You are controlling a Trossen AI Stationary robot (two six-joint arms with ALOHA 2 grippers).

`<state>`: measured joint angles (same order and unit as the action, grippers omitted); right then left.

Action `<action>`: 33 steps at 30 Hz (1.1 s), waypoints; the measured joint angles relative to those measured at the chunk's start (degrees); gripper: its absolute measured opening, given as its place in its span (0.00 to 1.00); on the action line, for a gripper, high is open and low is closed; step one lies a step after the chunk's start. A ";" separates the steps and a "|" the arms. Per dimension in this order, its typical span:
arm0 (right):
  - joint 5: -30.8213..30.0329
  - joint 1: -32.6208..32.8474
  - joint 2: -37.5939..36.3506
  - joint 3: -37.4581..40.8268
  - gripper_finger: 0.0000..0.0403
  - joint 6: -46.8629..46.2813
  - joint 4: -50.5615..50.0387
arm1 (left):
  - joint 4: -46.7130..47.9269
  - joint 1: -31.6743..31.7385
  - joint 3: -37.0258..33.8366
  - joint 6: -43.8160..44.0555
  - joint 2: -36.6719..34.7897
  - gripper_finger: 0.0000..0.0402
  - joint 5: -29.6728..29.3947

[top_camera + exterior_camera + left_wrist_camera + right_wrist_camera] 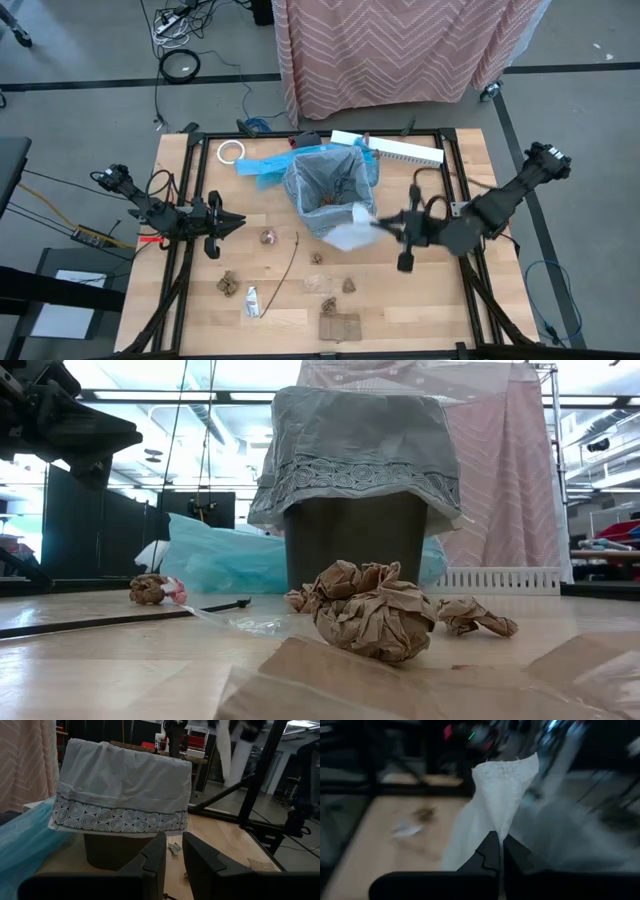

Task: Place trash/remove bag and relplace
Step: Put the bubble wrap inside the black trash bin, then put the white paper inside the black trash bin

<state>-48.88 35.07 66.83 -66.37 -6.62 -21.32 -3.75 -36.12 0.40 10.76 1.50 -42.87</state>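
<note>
Two arms are over the bench [470, 160], but only one is busy. The right gripper [388, 226] hangs just beside the bin [355, 540], on the side toward the scattered scraps, its fingers pinched shut on a white tissue-like sheet [495, 805] that trails off toward the bin's mouth. I judge it is carrying that scrap in, though the wrist view is blurred and I cannot say what the sheet is made of.

The grey bin liner [330, 185] lines the bin, its patterned hem folded down over the rim. The left gripper [228, 224] waits well apart from the bin on its other side, fingers [152, 862] slightly parted and empty.

Most of the trash lies on the bench, on the side of the bin away from the curtain [400, 50]: brown paper wads [370, 610], a thin stick [288, 262], a small white tube [252, 300], a cardboard square [338, 326]. A bright blue bag [262, 166] lies against the bin, toward the tape roll [231, 151].

The risks, as I see them: the limp sheet could drape over the rim and hang outside if let go too early, or cling to the fingers. A gripper brushing the loose liner could drag it off the rim or tip the light bin.
</note>
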 joint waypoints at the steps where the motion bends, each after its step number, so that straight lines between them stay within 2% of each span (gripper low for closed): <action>1: -1.12 -0.83 -0.17 -1.12 0.00 3.50 0.76 | 0.00 0.02 0.00 0.00 0.00 0.18 0.00; 5: -3.37 -5.76 -1.24 -2.54 0.00 15.57 6.24 | -0.01 0.01 0.00 0.00 0.00 0.18 0.00; 8: -1.51 -11.54 -1.54 -2.54 0.00 17.95 6.45 | 0.00 0.02 0.00 -0.02 0.00 0.18 0.00; 17: 16.61 -29.12 1.04 -1.77 0.00 12.79 3.00 | -0.02 0.02 0.00 -0.02 0.00 0.18 -0.04; 22: 21.59 -33.49 4.50 -1.77 0.02 12.94 -0.49 | -0.02 0.02 0.00 -0.02 0.00 0.18 -0.03; 26: 23.71 -34.21 6.39 -1.77 0.15 14.13 -0.96 | -0.02 0.02 0.00 -0.02 0.00 0.18 -0.02; 33: 22.97 -32.43 5.55 -1.77 0.58 15.07 1.51 | 0.00 0.01 0.00 -0.02 0.02 0.18 -0.02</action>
<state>-25.91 2.64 72.38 -68.14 8.45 -19.81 -3.75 -36.11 0.40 10.74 1.52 -42.89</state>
